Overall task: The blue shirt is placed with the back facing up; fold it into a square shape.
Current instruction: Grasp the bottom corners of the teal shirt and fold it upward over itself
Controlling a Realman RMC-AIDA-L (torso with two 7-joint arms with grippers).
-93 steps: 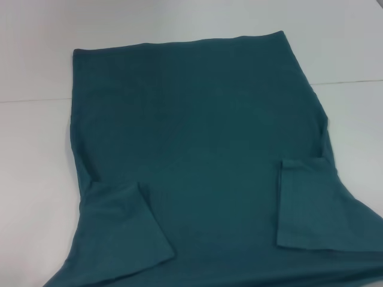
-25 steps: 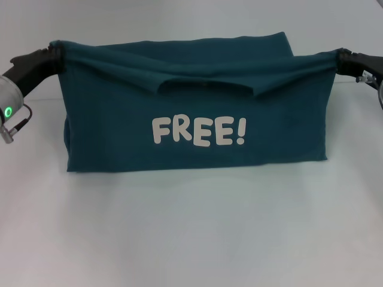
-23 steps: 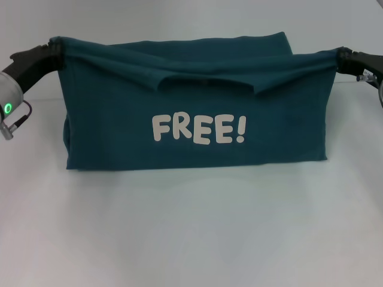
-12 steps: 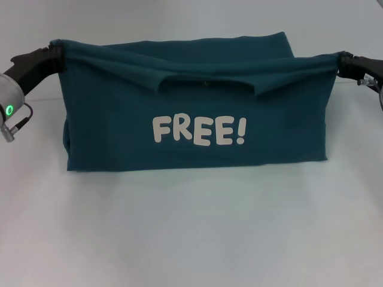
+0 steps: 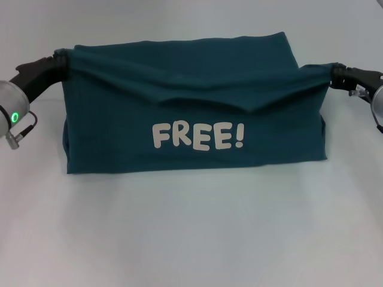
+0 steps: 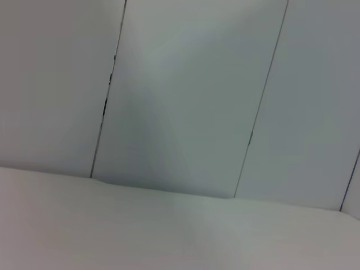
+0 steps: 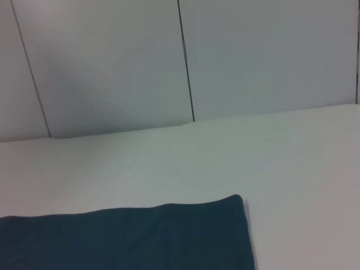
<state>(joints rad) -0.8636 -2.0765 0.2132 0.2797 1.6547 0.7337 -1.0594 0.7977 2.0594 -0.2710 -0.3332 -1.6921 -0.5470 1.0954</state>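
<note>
Tabletop (image 5: 191, 239), white and bare, nearest the head camera. Beyond it the blue shirt (image 5: 197, 95), doubled over on the table, white "FREE!" print (image 5: 198, 136) facing the robot on the folded-over flap. Top edge of that flap lifted and stretched between both arms: left gripper (image 5: 58, 58) pinching the corner at the left end, right gripper (image 5: 334, 70) pinching the corner at the right end, cloth drawn into a taut point at each. Slack dip in the held edge near the middle. Probably mid-fold, carrying the flap toward the far hem. Best done with both corners level and evenly tensioned, lowered onto the far edge together, released only once the edges line up, so no wrinkle or skew is pressed in. Sagging centre worth watching. Farthest back, plain pale wall panels (image 7: 112, 62) with thin dark vertical seams, meeting the table's far edge in both wrist views; one far shirt corner (image 7: 236, 202) flat on the table in the right wrist view.
</note>
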